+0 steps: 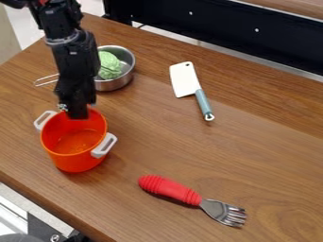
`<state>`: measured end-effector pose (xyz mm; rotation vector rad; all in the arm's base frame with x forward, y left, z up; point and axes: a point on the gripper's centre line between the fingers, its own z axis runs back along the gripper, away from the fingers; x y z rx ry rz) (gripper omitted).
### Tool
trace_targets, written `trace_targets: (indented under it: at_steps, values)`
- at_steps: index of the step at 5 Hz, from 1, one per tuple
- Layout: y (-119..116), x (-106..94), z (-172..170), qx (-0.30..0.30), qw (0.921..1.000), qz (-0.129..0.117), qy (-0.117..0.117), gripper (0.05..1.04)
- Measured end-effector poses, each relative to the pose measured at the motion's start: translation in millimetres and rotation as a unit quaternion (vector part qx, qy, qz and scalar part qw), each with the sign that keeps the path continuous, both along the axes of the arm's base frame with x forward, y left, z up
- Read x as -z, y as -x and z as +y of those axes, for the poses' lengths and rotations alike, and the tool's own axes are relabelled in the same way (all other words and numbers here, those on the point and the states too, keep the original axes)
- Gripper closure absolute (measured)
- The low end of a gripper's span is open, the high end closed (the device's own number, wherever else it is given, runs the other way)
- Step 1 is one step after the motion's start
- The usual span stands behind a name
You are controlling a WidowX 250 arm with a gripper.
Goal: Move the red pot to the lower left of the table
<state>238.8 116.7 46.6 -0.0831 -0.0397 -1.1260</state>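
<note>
While the black arm (pixel 63 47) reaches in at far left, its gripper (pixel 78 113) points down at the far rim of the red pot (pixel 75 158). Cannot tell if the gripper is open, closed or clamped on that rim. Pot is at left, roughly upright, open top; can't tell if its base touches the counter (pixel 252 151). Two pale side handles, one far left, one near right.

Just beyond the pot, farther back: metal pan (pixel 112 85), round green item (pixel 108 65) inside, wire handle (pixel 47 81) out to the left, partly behind the arm. Right of the pan, well apart: cleaver (pixel 185 80), flat, white blade toward far left, blue-gray grip toward near right. Near side, right of the pot: fork (pixel 170 189), ribbed red handle at left, metal tines toward near right. Black panel (pixel 221 26) along the far side.
</note>
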Motion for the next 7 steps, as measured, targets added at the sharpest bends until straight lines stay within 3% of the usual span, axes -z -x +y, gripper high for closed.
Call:
trace_targets:
  at_steps: [1,2,4,5,7]
  values:
    - [-1,-13.9,4,-0.023,0.9995,-0.020,0.002,0.132]
    - [-7,-29.7,9,-0.058,0.9973,-0.046,-0.001,0.085]
    - [-48,-47.9,-4,-0.147,0.9856,-0.085,-0.003,0.085]
    - [-74,-47.0,-20,-0.193,0.9752,-0.107,0.010,0.085]
    - [-118,-39.1,-51,-0.324,0.9364,-0.132,0.025,0.078]
